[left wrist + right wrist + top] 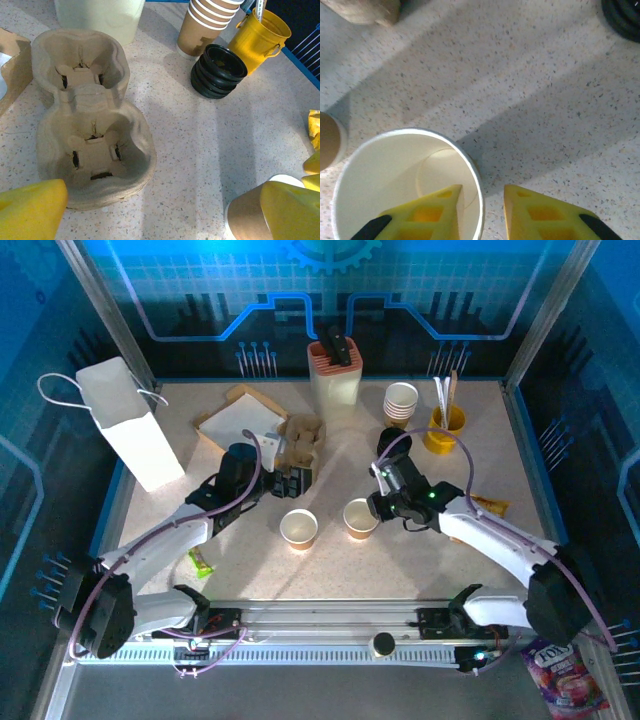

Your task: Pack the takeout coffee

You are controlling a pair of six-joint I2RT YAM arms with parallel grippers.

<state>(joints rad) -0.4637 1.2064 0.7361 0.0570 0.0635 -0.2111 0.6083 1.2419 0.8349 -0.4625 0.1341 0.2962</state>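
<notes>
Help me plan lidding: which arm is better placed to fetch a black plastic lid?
Probably right: right gripper, astride the tan paper cup rim, is nearer the black lid stack than left gripper.

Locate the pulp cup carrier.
Top view: the cup carrier sits left of centre, just beyond the left tool and near the cream container.

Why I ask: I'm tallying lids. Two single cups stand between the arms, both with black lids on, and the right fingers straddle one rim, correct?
No: the top view shows the left cup and right cup lidless, insides open. The right fingers do straddle one rim.
</notes>
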